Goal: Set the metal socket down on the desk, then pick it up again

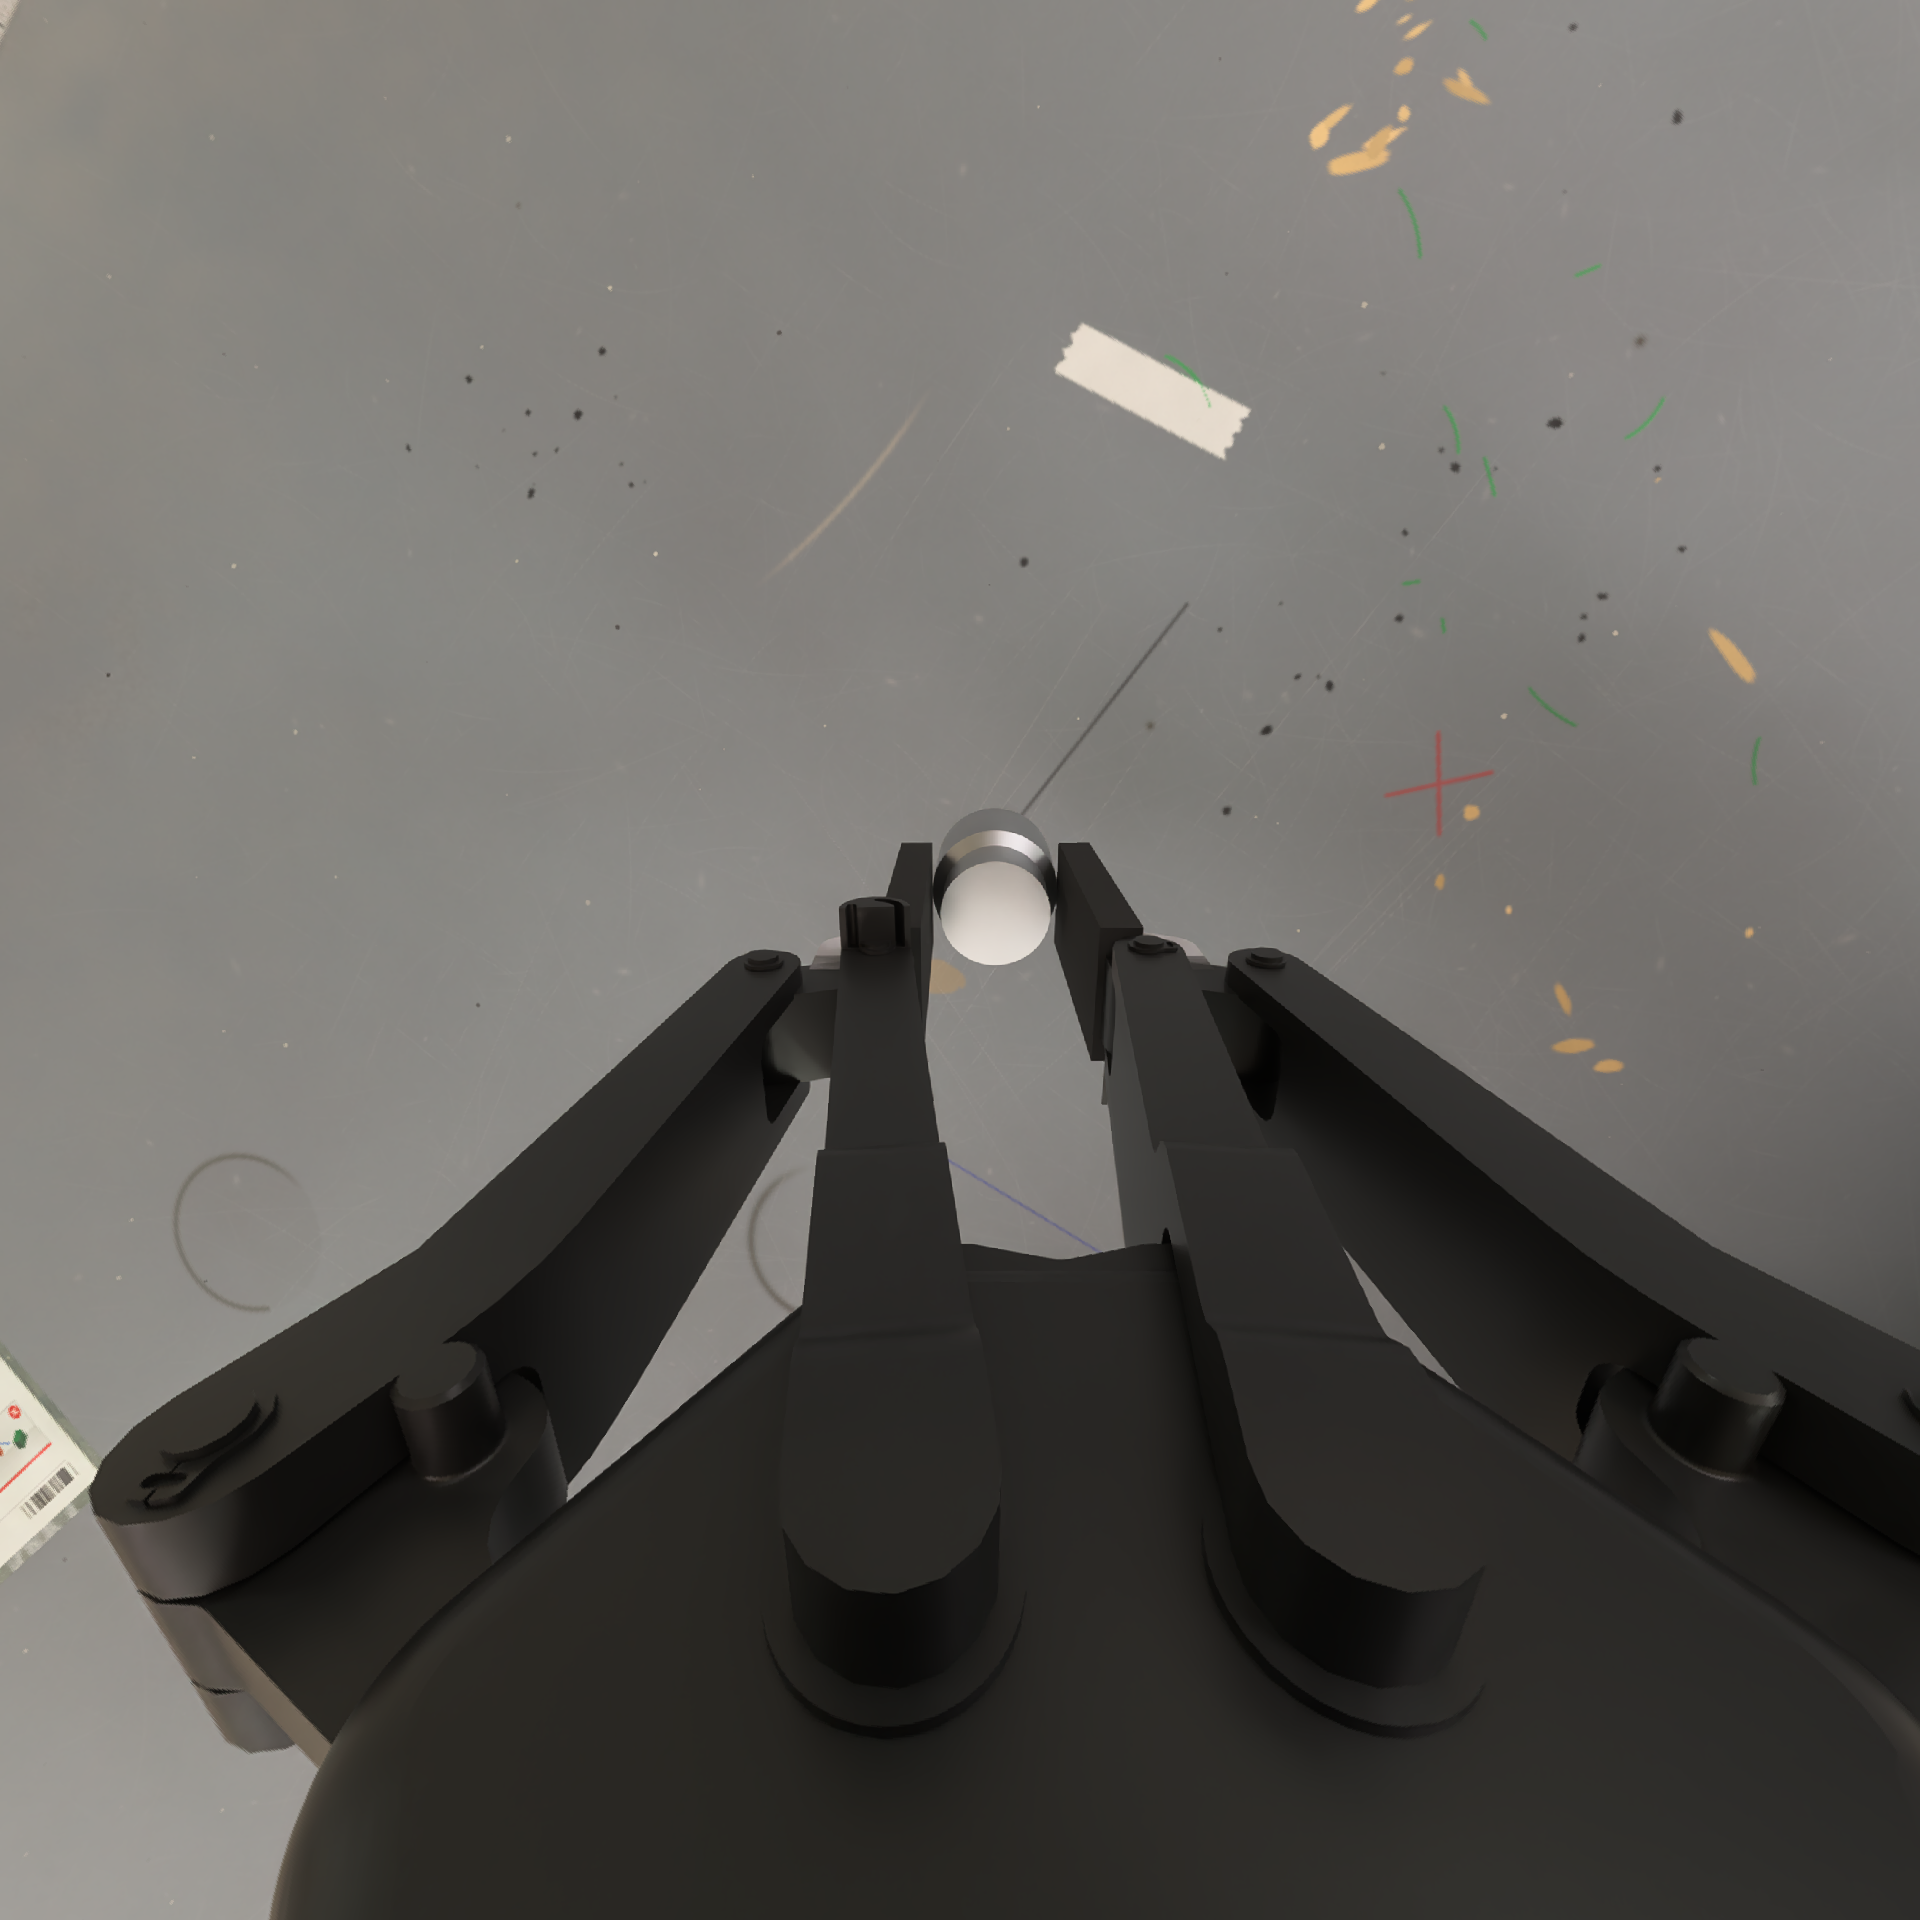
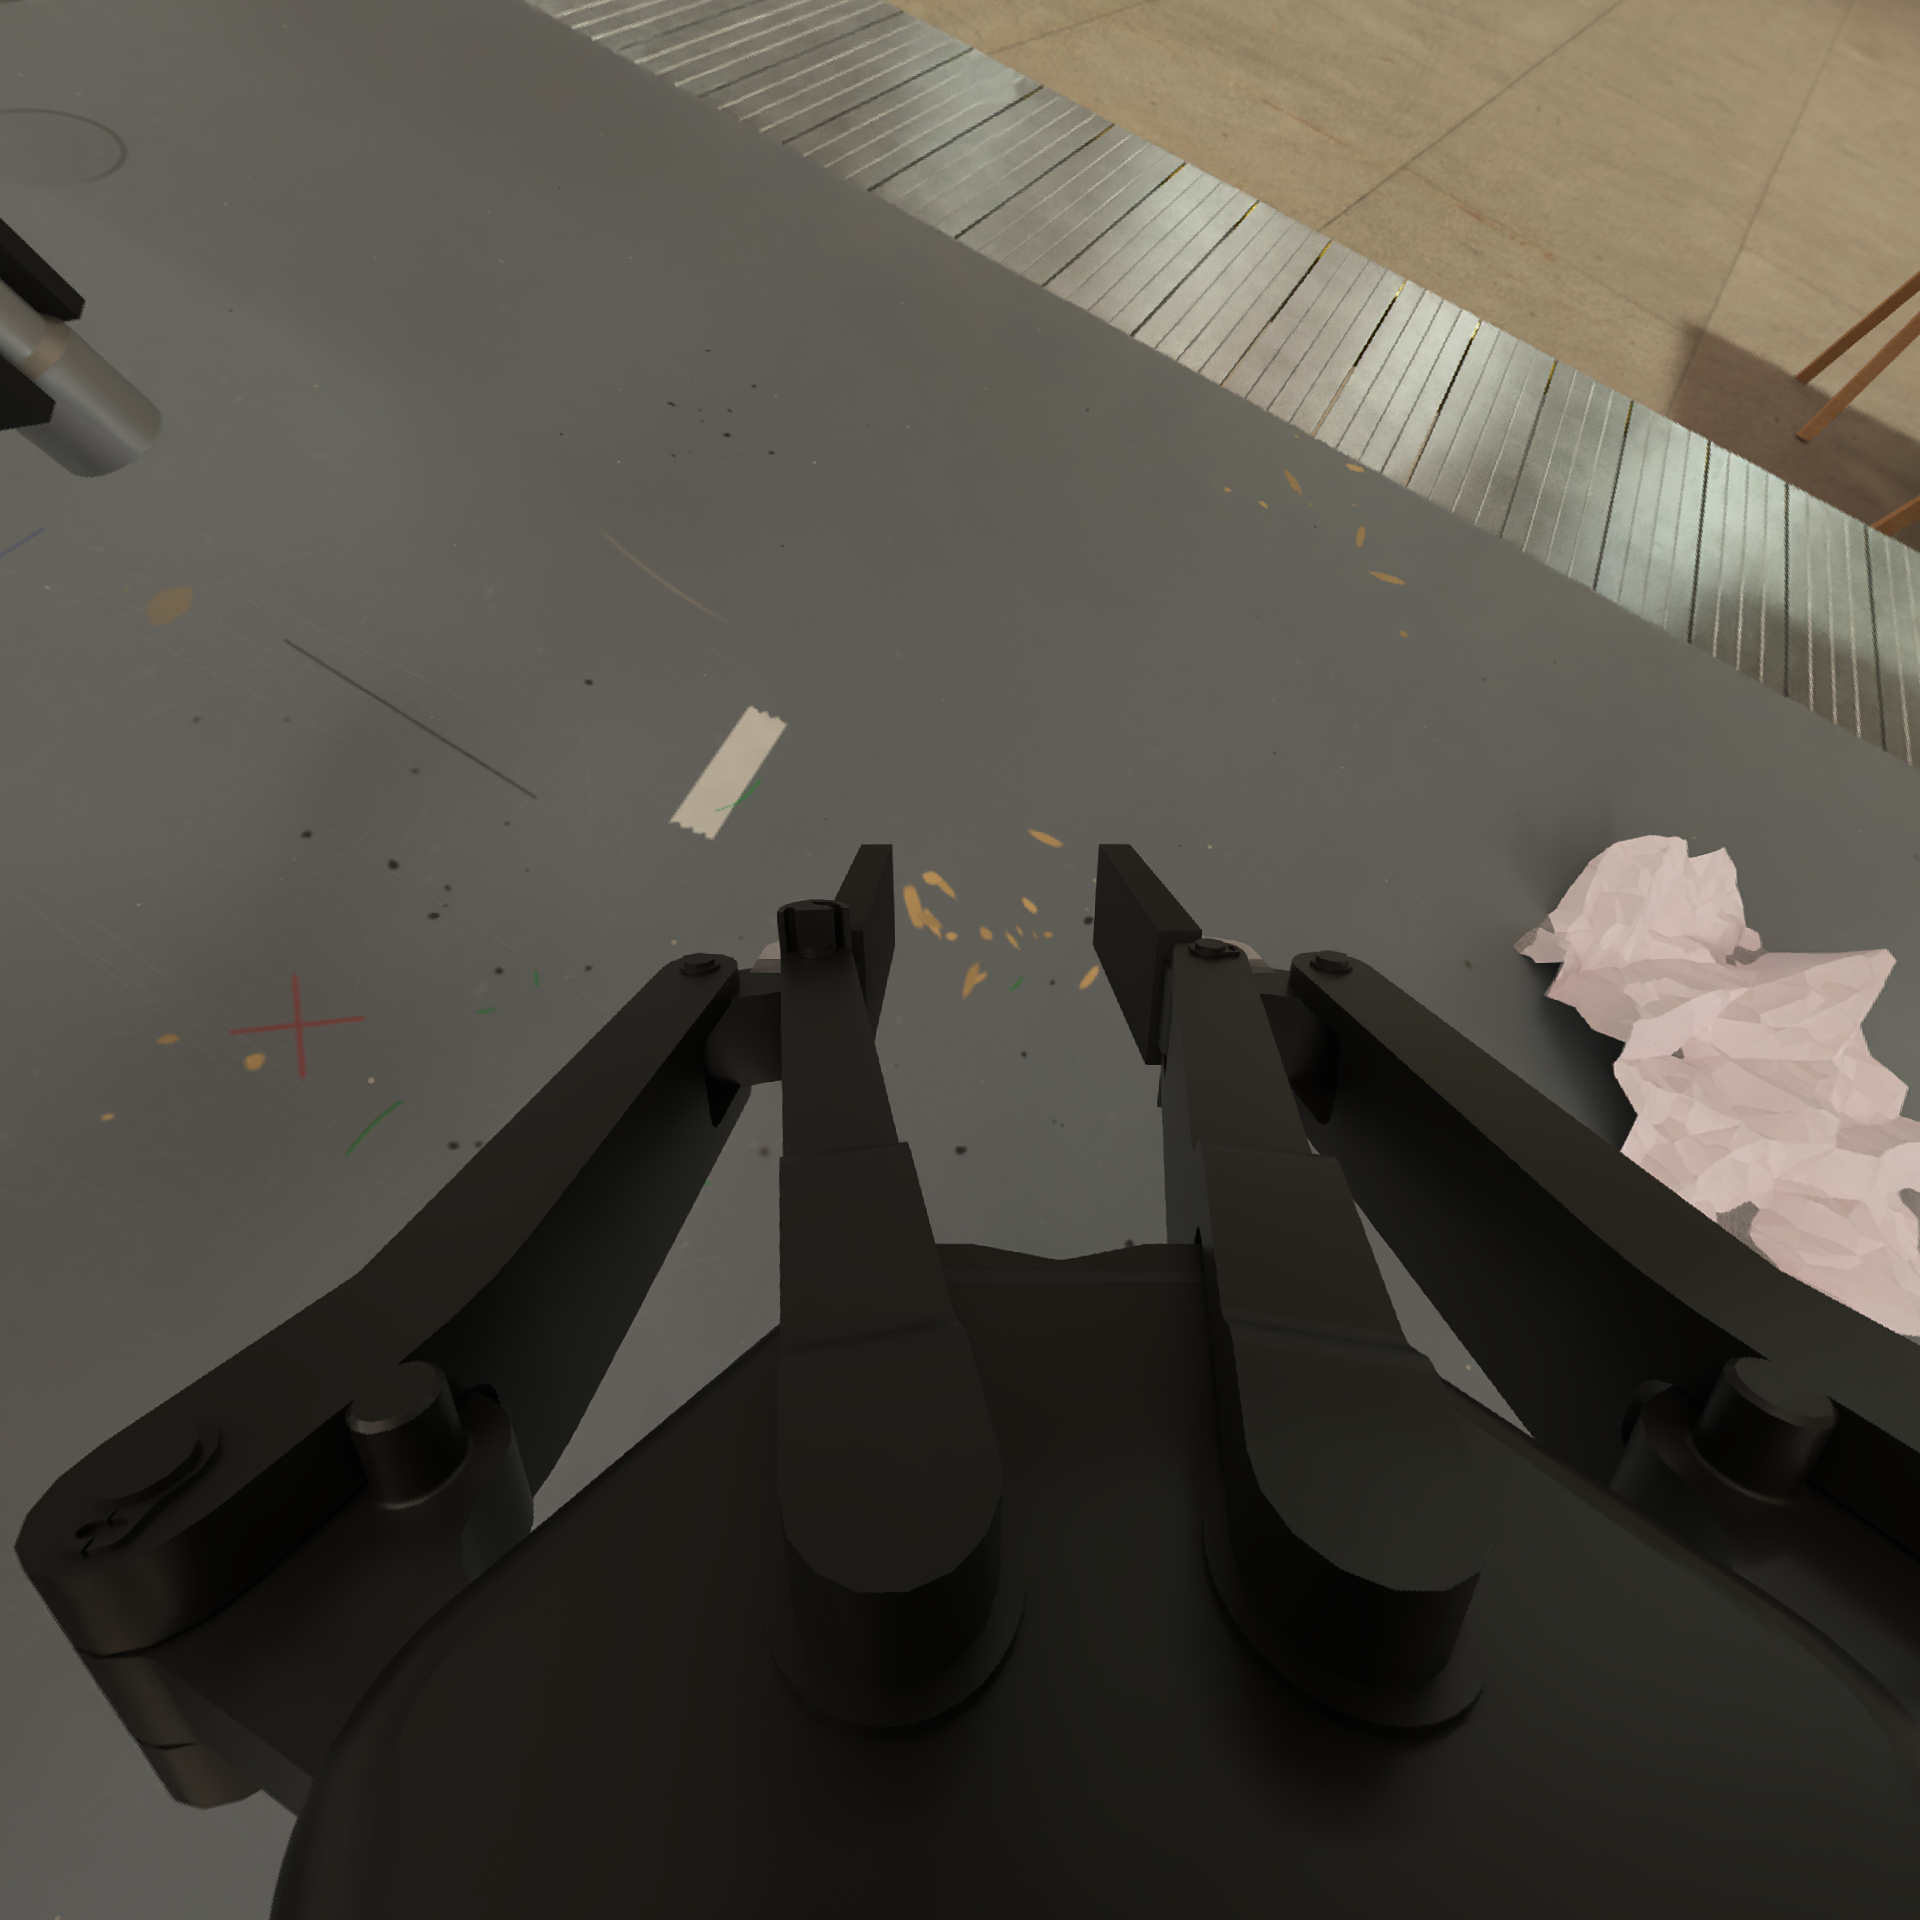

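The metal socket (image 1: 994,902) is a short shiny cylinder seen end-on between the pads of my left gripper (image 1: 994,878). The gripper is shut on it and holds it above the grey desk (image 1: 520,727). The socket also shows at the far left edge of the right wrist view (image 2: 88,400), slanting down toward the desk between the left gripper's black pads (image 2: 36,281). My right gripper (image 2: 994,883) is open and empty, low over the desk (image 2: 520,416) above some orange flecks.
A strip of white tape (image 1: 1151,390) lies on the desk, also in the right wrist view (image 2: 729,772). A red cross mark (image 1: 1439,781) is on the desk. Crumpled pale paper (image 2: 1725,1049) lies right of my right gripper. The desk's ribbed metal edge (image 2: 1351,312) runs along the far side. A labelled card (image 1: 31,1455) sits at the left edge.
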Controlling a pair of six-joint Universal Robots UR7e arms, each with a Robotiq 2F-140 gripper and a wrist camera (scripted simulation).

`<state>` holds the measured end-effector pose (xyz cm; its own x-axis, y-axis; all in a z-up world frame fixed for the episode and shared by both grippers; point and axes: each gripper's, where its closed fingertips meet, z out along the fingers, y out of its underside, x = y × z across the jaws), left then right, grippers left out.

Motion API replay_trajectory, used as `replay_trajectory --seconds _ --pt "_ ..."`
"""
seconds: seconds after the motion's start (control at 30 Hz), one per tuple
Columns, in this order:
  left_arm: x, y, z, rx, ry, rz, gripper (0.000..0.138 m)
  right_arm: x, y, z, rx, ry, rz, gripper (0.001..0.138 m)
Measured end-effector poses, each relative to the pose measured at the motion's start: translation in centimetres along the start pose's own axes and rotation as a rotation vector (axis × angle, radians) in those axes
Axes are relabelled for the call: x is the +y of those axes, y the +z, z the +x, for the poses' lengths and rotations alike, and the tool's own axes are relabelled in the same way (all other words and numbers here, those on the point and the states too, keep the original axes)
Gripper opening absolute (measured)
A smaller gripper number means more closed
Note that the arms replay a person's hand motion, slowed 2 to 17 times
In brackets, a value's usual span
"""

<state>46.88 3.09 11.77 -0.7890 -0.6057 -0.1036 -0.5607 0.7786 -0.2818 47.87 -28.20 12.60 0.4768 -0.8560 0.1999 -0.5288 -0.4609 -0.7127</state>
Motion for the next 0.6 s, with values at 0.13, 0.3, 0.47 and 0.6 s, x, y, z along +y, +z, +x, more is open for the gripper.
replay_trajectory --seconds 0.13,0.3,0.47,0.6 --pt "-0.03 -0.01 0.03 -0.001 0.002 0.001 0.032 0.02 0.02 -0.02 0.000 -0.001 -0.001 0.052" --pt "-0.09 -0.01 0.09 0.000 0.005 0.002 0.032 0.04 0.04 -0.05 -0.001 -0.002 -0.003 0.052" --pt "-0.13 0.00 0.19 0.004 0.007 0.004 0.032 0.07 0.06 -0.08 -0.002 -0.003 -0.004 0.052" --pt "-0.15 0.02 0.25 0.006 0.010 0.003 0.032 0.09 0.07 -0.09 -0.002 -0.003 -0.005 0.052"
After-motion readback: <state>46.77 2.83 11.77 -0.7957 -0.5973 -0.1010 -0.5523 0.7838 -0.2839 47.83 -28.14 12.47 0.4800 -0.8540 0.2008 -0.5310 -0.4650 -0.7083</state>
